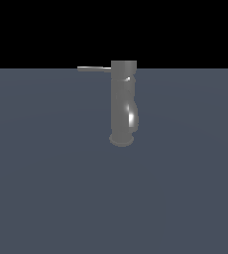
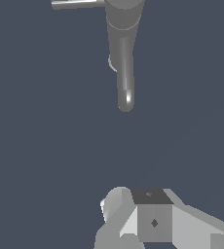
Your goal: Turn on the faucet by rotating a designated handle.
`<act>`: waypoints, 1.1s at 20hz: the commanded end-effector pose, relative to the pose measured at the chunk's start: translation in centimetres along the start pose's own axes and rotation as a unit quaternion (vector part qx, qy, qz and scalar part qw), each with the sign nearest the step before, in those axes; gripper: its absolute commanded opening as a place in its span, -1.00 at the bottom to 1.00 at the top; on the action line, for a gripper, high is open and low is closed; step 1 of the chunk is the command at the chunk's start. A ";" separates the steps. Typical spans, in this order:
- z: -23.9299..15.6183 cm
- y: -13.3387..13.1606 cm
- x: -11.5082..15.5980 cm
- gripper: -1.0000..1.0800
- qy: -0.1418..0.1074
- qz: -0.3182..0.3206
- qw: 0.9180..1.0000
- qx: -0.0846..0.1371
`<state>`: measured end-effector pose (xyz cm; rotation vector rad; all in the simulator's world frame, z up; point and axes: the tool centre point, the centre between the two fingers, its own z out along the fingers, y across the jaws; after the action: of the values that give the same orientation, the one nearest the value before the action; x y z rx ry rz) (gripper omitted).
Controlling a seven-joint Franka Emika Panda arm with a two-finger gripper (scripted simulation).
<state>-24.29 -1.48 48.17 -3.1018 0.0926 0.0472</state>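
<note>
The faucet (image 1: 122, 99) is a grey upright cylinder with a flat top, a wider round base and a shiny spout bulge. Its handle (image 1: 93, 68), a thin flat bar, sticks out from the top toward the exterior view's left. In the wrist view I see the faucet (image 2: 124, 29) from above, with the handle (image 2: 77, 4) at the picture's edge. My gripper (image 2: 133, 202) shows only in the wrist view. Its fingers lie close together with nothing between them, well apart from the faucet and the handle.
A flat blue-grey floor (image 1: 46, 188) spreads all around the faucet. Nothing else stands on it in either view. The arm itself does not show in the exterior view.
</note>
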 end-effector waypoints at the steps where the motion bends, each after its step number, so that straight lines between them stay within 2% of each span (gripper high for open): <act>1: 0.0 0.0 0.0 -1.00 0.000 0.000 1.000 0.000; 10: 0.4 -1.3 -0.1 -1.00 -0.021 -0.006 1.000 -0.003; 22: 0.5 -1.5 1.4 -1.00 -0.020 0.022 1.000 0.005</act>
<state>-23.18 -0.05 47.75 -3.0912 0.1364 0.1100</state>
